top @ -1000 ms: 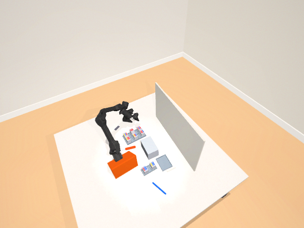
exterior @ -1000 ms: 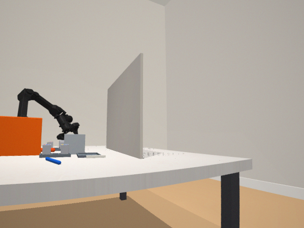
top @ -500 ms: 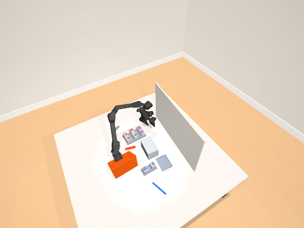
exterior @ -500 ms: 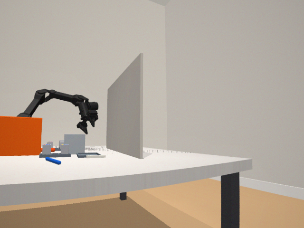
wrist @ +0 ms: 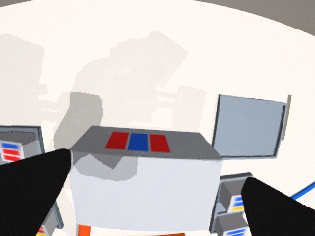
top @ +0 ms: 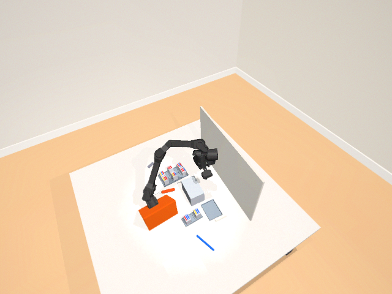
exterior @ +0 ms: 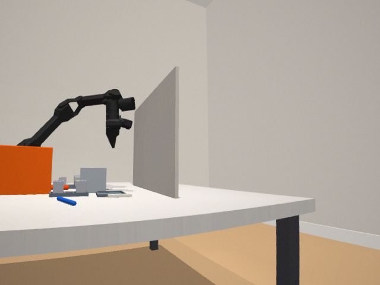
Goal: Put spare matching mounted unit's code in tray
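The mounted unit [top: 192, 188] [exterior: 93, 180] [wrist: 147, 194] is a pale grey box. Its back shows in the wrist view with three stripes: red, blue, red. My gripper [exterior: 113, 146] [wrist: 160, 176] is open and empty, high above the table just beyond the unit's back, pointing down. The large rack [top: 171, 182] holds several striped spares; one spare [wrist: 13, 150] shows blue, red, red at the wrist view's left edge. The small rack [top: 193, 221] [exterior: 69, 194] holds two spares, partly hidden by a finger in the wrist view. The tray [top: 211, 209] [wrist: 250, 127] is empty.
A tall grey panel [top: 231, 164] [exterior: 156, 141] stands beyond the gripper. An orange block [top: 160, 213] [exterior: 25, 170] stands by the arm's base. An orange rod [top: 167, 190], a blue rod [top: 204, 242] [exterior: 66, 200] and a cream strip [top: 220, 218] lie on the table.
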You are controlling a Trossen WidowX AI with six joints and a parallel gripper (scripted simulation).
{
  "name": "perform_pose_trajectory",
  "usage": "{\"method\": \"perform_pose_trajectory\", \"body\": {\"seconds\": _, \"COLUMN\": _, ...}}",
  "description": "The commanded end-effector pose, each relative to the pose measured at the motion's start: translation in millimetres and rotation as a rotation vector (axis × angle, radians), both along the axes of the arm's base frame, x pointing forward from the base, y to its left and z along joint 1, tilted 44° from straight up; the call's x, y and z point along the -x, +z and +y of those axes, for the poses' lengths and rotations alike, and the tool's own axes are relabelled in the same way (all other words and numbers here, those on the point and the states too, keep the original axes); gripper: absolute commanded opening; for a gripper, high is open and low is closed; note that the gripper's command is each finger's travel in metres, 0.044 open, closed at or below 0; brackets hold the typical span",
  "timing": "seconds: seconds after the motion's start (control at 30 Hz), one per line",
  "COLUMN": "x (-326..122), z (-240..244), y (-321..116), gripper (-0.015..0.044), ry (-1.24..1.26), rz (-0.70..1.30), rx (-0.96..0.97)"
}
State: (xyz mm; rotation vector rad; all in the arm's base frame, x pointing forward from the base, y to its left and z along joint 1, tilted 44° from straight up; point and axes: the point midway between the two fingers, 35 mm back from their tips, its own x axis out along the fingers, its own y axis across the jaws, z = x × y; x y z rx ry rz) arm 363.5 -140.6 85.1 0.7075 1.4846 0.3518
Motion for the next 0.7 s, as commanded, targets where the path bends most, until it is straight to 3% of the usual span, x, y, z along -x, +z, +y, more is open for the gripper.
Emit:
{"method": "perform_pose_trajectory", "body": {"seconds": 0.0, "x": 0, "z": -1, "y": 2, "gripper": 0.044, "ry": -0.008, "rz": -0.003, "rx": -0.051}}
{"method": "perform_pose_trajectory", "body": {"seconds": 0.67, "x": -3, "z": 10, "y": 9, "gripper": 0.044, "ry": 0.059, "rz": -0.055, "rx": -0.042}}
